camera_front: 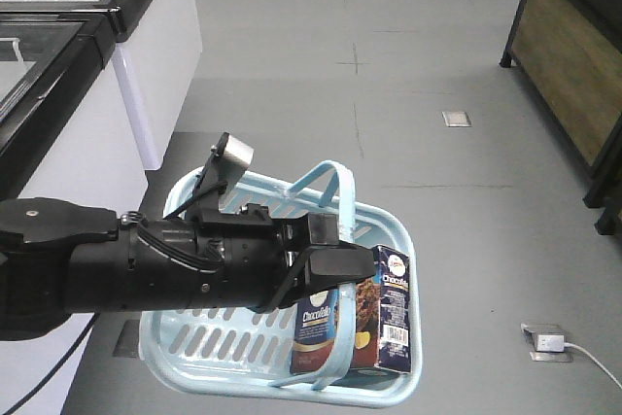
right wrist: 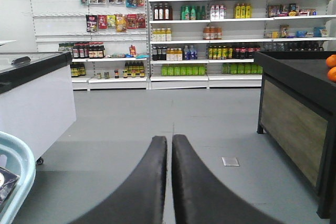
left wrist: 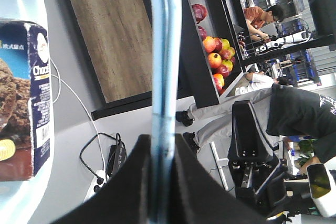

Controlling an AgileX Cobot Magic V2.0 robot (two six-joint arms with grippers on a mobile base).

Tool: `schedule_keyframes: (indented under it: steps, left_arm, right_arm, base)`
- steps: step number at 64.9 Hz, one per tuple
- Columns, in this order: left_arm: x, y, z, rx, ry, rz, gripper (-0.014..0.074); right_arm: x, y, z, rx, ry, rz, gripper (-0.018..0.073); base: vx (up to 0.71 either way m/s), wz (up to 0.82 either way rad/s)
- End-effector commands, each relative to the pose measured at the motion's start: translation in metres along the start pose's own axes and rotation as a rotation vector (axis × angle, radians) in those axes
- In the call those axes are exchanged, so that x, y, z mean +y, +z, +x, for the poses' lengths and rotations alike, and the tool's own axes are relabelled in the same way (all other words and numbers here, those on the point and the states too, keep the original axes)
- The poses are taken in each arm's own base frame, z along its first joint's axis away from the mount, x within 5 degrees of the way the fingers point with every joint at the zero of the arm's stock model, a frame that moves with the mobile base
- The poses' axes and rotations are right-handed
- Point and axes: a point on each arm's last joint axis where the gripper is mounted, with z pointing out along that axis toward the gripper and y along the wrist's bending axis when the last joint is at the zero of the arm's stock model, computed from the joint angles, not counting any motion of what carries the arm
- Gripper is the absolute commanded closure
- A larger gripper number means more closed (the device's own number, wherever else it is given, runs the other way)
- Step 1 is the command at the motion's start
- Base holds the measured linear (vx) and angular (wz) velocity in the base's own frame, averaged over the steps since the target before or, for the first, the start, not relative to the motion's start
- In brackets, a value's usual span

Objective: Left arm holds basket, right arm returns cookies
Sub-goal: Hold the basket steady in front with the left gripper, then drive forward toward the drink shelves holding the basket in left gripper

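Left gripper (camera_front: 338, 247): clamped on basket (camera_front: 209, 337), by its hoop handle.
Right gripper (right wrist: 169, 174): fingers pressed together, nothing between.
Cookies (camera_front: 394, 308): upright, basket's near-right corner.

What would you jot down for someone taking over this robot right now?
Left gripper: jaws shut on the handles of the basket, holding it.
Right gripper: jaws shut, empty, beside the basket's rim and pointing towards the shelves.
Cookies: standing upright inside the basket, untouched.
Done: the basket is gripped.
Left: the right arm has to open, take the cookies out and put them back; none of that has begun.
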Motion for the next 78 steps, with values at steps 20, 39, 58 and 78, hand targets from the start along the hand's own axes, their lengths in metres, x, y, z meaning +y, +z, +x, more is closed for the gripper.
schedule_keyframes:
  steps: [20,39,58,78]
  left_arm:
    - [-0.0267,-0.0102,-0.0032,-0.029,-0.006,0.119,0.0602]
    - [-0.0266,-0.0102,-0.0033,-0.03,-0.006,0.118,0.0602]
    - [-0.0266,-0.0102,-0.0033,-0.03,-0.006,0.118,0.0602]
    - [-0.0266,-0.0102,-0.0033,-0.03,-0.006,0.118,0.0602]
  right_arm:
    - [0.0003,-0.0008,-0.0017,-0.071,-0.014,-0.004,0.057]
    - [0.0003,-0.0008,-0.0017,-0.071,-0.014,-0.004,0.057]
    - [0.0003,-0.0008,-0.0017,-0.071,-0.014,-0.004,0.057]
    - [0.0003,-0.0008,-0.0017,-0.071,-0.014,-0.004,0.057]
  base:
    - [0.03,-0.03]
    - [0.15,-0.13]
    - [0.2,0.03]
    - [0.29,0.02]
